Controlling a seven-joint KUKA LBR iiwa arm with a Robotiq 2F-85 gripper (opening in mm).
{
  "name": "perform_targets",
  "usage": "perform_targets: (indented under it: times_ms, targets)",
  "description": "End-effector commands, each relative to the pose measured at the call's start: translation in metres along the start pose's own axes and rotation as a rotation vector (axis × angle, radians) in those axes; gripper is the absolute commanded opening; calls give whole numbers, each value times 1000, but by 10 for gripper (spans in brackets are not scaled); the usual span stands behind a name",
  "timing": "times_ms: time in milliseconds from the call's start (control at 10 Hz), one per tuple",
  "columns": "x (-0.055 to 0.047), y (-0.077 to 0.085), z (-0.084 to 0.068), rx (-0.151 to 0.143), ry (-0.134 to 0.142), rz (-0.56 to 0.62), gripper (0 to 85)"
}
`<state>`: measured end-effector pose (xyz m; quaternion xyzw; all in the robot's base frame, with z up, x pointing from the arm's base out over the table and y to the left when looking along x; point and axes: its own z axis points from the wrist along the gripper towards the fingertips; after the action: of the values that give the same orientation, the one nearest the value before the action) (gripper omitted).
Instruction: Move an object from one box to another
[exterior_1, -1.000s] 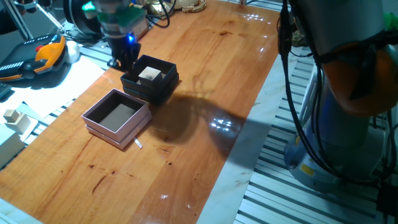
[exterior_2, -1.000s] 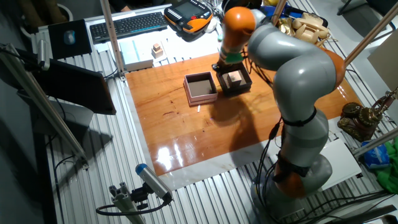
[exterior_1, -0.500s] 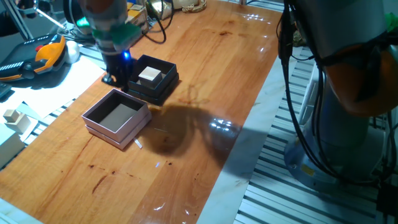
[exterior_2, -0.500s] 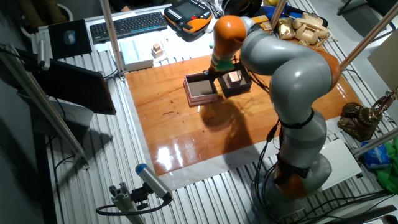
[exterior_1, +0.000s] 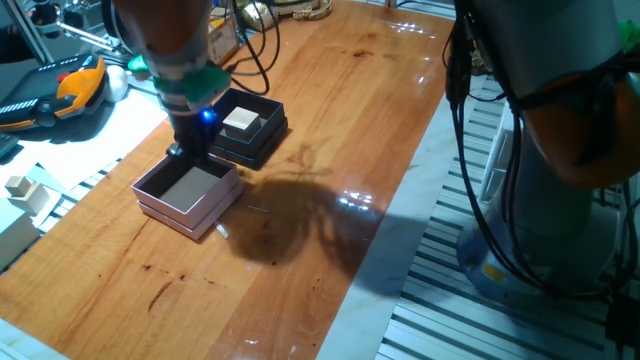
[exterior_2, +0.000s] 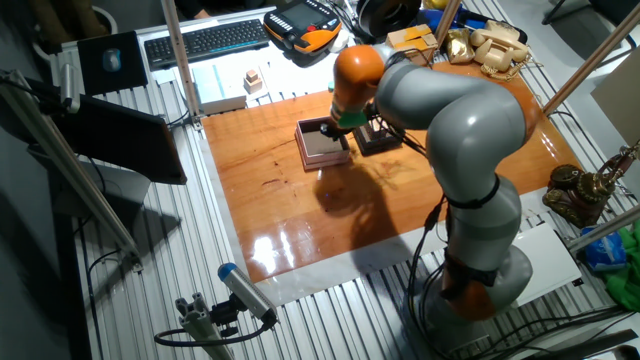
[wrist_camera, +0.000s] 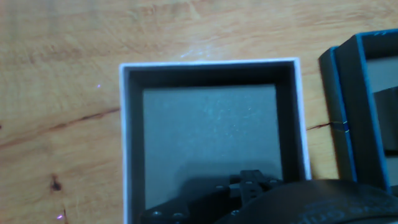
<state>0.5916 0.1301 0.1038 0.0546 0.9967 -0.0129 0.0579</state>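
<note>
The small beige cube (exterior_1: 240, 120) lies inside the black box (exterior_1: 256, 147), which stands just behind and to the right of the pink box (exterior_1: 186, 214). My gripper (exterior_1: 186, 152) hangs low over the pink box's far edge, with a blue light on the hand above it. The hand view looks straight down into the pink box (wrist_camera: 211, 63), where only its dark floor shows. The black box's wall (wrist_camera: 346, 112) is at that view's right. A dark gripper part (wrist_camera: 252, 186) fills the bottom edge, and the fingers are not distinct. In the other fixed view the arm covers part of both boxes (exterior_2: 308, 150).
A small white scrap (exterior_1: 222, 232) lies on the wood in front of the pink box. Off the table's left are an orange-black pendant (exterior_1: 70, 90) and pale blocks (exterior_1: 20, 188). The arm's base and cables (exterior_1: 560, 150) stand at the right, past the table edge.
My gripper has moved from beside the black box's far-left side toward the camera, to over the pink box's far edge. The cube has stayed in the black box.
</note>
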Motion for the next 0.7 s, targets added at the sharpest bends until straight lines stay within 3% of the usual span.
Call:
perform_targets:
  times_ms: [0,200,600]
  targets:
    - [2,3,3,1,0,0,0]
    - [6,5,9,-20,2,-5,0]
    - [6,5,11,-30,11,-16,0]
